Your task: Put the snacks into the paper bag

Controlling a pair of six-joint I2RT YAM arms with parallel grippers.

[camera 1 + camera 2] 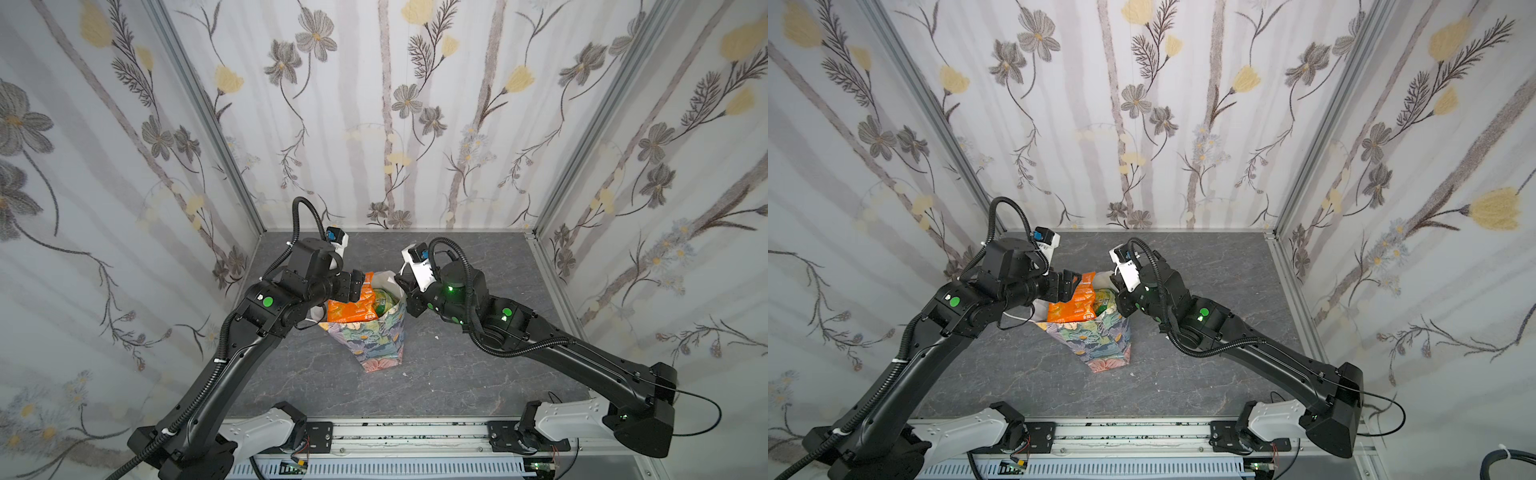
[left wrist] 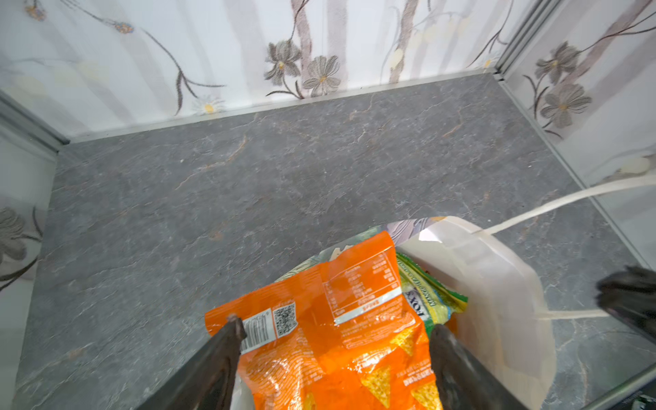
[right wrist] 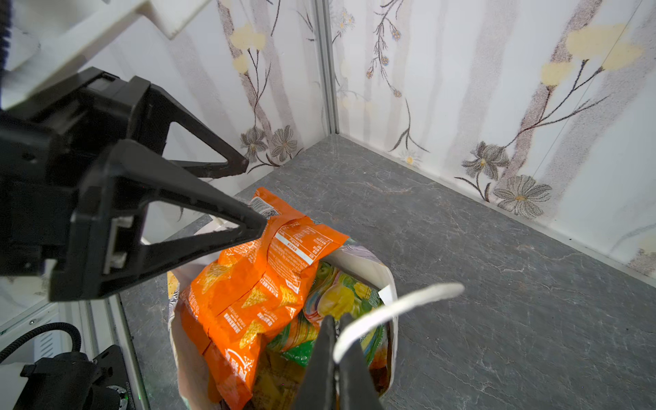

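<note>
Across the middle of the grey, stone-veined tabletop [image 1: 478, 374] stands the tall paper bag with pastel floral print [image 1: 380, 336], upright, its white-lined mouth open. White wall panels printed with grey and yellow flowers [image 1: 374, 104] close the tabletop in on three sides, joined by aluminium posts; the rest of the surface is bare.

A crinkly orange foil packet [image 1: 351, 309] sticks up out of the bag's mouth and covers most of what lies beneath it. Beside it a yellow-green foil packet [image 2: 426, 301] shows only in part. The bag's base is cut off in both wrist views.

The left claw [image 2: 335, 324] is spread above the bag, one finger on either side of the orange packet's top, not pinching it. The right claw [image 3: 337, 321] is pressed together on the bag's white cord handle [image 3: 401, 301].

On the orange packet are a QR code, a barcode, a white-framed table and printed yellow triangles; its small print is unreadable. The yellow-green packet reads "FOX", the rest hidden.
</note>
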